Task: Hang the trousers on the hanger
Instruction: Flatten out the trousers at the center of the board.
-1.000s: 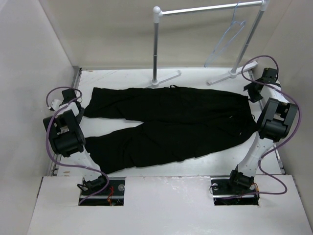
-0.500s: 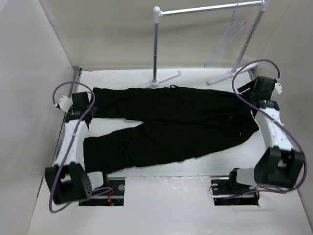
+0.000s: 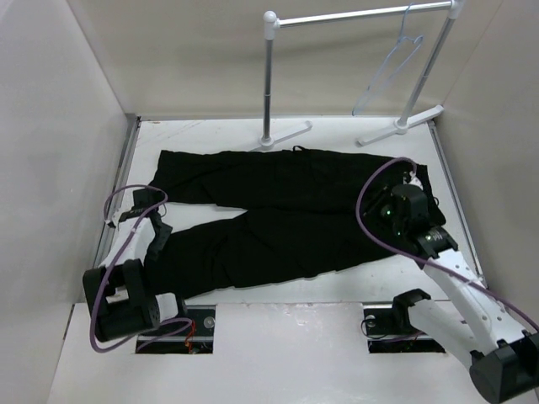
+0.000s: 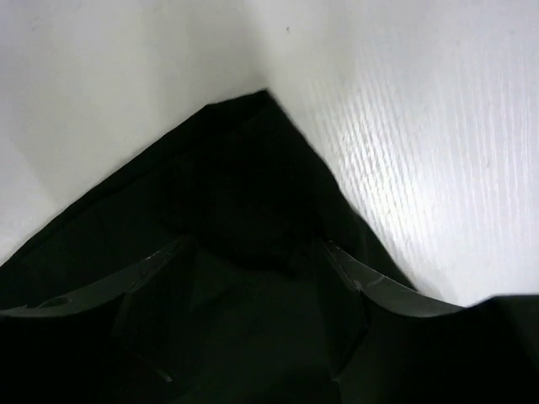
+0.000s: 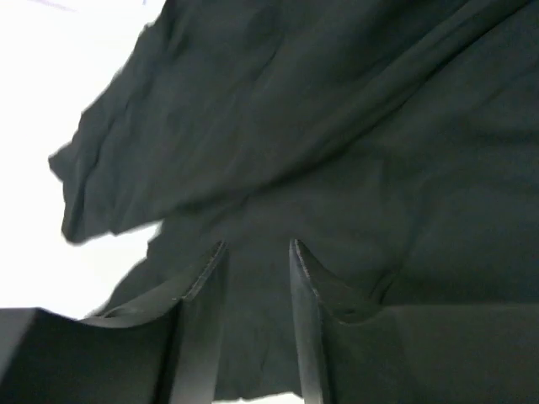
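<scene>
**Fig.** Black soft-cloth trousers (image 3: 295,210) lay flat on the white table (image 3: 202,135), well apart from the pale-blue translucent hanger (image 3: 387,66) on the white tube rack (image 3: 268,76). Left gripper (image 4: 253,248) gaped wide over a cuff; right gripper (image 5: 258,248), narrowly parted above the cloth, held nothing. Pinching well inside the hem would probably resist slipping.

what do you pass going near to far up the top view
arm bases → trousers → rack, with the hanger hanging from its rail
</scene>
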